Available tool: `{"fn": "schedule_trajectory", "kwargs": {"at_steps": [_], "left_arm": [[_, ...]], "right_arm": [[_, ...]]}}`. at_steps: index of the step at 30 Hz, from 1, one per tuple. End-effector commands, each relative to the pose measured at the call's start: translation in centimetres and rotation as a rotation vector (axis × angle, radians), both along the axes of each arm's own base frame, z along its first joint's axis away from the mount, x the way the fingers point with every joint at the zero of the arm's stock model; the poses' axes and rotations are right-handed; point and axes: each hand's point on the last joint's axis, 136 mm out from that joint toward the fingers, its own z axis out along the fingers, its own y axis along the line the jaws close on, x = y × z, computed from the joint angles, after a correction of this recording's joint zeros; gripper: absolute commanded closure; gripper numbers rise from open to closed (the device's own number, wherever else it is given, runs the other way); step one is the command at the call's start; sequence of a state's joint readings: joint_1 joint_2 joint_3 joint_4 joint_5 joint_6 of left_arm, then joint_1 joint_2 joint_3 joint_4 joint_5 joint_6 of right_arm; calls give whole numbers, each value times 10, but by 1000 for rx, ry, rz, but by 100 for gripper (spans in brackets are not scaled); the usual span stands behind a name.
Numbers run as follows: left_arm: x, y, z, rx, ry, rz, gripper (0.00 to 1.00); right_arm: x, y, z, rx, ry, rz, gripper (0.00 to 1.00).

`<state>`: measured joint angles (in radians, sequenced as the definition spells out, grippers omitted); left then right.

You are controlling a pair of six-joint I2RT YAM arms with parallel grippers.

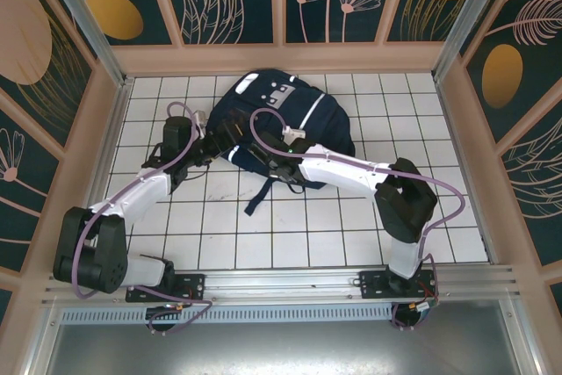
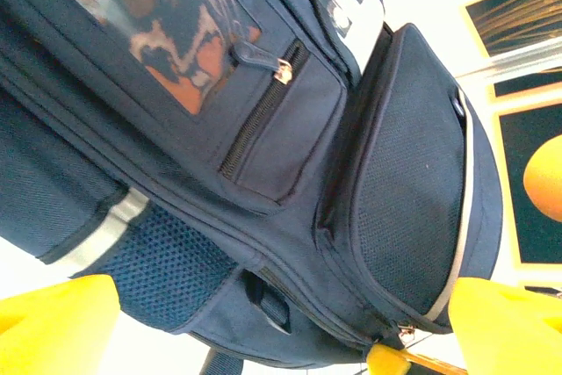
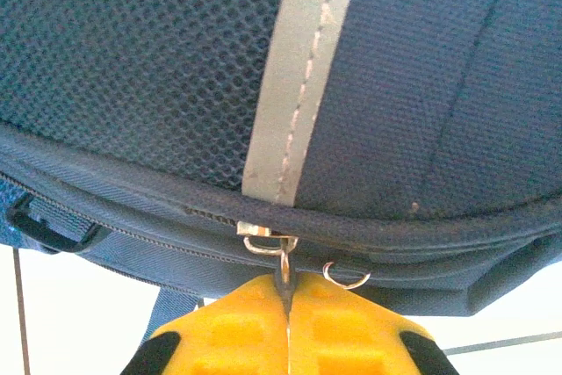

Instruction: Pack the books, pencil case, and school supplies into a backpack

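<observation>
So your backpack (image 1: 290,107) is lying flat on the white tiled table (image 1: 219,234), toward the far middle, with a dark strap (image 1: 259,195) trailing off its near edge. Both arms are reached in on it. The left one comes at its left side and the right one at its near edge.

Your right gripper (image 3: 287,292) is pinched completely closed. The two yellow fingers (image 3: 237,327) are pressed together with no gap, clamping the little metal zipper pull (image 3: 283,263) between their tips. That pull hangs from the zipper seam right under the grey reflective stripe (image 3: 294,76), with dark blue mesh (image 3: 123,50) to the left of the stripe. A second small metal ring (image 3: 344,280) sits just beside the pull, not in the fingers.

Your left gripper (image 2: 283,305) is spread wide, one yellow finger in each bottom corner of its wrist view, squeezing nothing. Ahead of it is the backpack's front: a zippered pocket (image 2: 272,129), a clear window panel (image 2: 167,24) with an orange-brown pattern, and a mesh side pocket (image 2: 167,261).
</observation>
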<state>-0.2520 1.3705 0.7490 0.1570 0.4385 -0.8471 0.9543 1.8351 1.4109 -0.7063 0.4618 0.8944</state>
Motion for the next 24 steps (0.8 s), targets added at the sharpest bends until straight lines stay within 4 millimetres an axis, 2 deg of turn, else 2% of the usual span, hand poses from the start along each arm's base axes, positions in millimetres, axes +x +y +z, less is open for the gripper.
{"fn": "schedule_trajectory", "kwargs": {"at_steps": [1, 5, 8, 12, 20, 22, 24], "left_arm": [[1, -13, 5, -38, -13, -33, 4], [-3, -30, 8, -90, 1, -52, 5], [-6, -51, 11, -158, 11, -84, 10], [-3, -67, 12, -222, 33, -88, 23], [2, -98, 2, -246, 76, -136, 56], [6, -101, -5, -233, 97, -134, 60], [10, -102, -10, -227, 109, -127, 59]], "right_arm": [[4, -5, 2, -32, -8, 27, 99], [3, -9, 5, -61, -26, 40, 100], [1, -15, 10, -46, -42, 51, 100], [-4, -22, 14, 0, -44, 63, 100], [-5, -33, 14, 13, -39, 51, 100], [-4, -38, 16, 8, -42, 45, 100], [-4, -41, 18, 8, -44, 47, 100]]}}
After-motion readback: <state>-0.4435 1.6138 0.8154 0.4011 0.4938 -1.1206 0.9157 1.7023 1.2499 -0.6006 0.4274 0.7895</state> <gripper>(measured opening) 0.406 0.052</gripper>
